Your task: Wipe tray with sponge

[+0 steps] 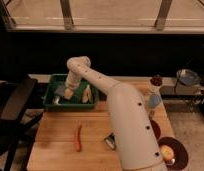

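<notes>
Gripper [67, 93]: low inside green tray [68, 106], left part | beside sponge [60, 90] (whether it holds it: cannot tell)

pincer [68, 93] inside tray [51, 104], yellow item [87, 94] alongside

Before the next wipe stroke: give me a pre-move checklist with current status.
1. Gripper down inside the tray, in its left half: ok.
2. Sponge at the gripper's tip, inside the tray: ok.
3. Sponge pressed flat on the tray floor: cannot tell.
4. Stroke path to the right: not ok. A pale yellow item lies in the tray's right part.
5. Tray fully supported at the back-left corner of the table: cannot tell.
6. Orange stick on the table, outside the tray and apart from the arm: ok.
</notes>
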{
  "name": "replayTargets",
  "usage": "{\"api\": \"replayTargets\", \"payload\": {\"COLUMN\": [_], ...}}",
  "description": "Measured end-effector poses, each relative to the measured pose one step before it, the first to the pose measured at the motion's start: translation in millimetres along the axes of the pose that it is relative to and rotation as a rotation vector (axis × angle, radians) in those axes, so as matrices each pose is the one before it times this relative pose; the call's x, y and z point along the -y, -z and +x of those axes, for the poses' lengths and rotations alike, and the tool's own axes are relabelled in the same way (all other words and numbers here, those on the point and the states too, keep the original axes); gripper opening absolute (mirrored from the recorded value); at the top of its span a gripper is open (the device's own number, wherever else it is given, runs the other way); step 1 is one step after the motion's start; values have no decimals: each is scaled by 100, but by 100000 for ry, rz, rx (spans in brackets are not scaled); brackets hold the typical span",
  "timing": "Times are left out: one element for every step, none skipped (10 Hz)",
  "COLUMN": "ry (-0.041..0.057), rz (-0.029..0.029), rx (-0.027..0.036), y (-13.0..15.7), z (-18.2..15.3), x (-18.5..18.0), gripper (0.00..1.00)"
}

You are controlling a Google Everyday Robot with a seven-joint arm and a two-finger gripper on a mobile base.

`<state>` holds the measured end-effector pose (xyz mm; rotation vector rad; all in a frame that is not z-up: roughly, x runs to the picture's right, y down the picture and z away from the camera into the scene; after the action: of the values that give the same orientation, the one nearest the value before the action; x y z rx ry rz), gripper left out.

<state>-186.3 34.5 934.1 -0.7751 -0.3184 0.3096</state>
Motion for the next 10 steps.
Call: {"api": "replayTargets", "payload": {"ry": [-2317,-871,-135,795,2113,2476,1771,2827,3229,1166], "rz": [1663,826,831,322,-123,-448,-705,-1750,-2735,-1282], "rx": [93,378,617,398,727,1075,342,915,209,214], "y": [945,487,456,192,-145,-369,-488,-897,-1301,-638], "z": [1147,194,-179,-466,-1219,-1585,-1072,-1770,-1444,-386], "x": [754,667,751,440,234,15,-57,-281,-505,-261], "gripper": [0,0,0,0,0,0,0,0,0,0]}}
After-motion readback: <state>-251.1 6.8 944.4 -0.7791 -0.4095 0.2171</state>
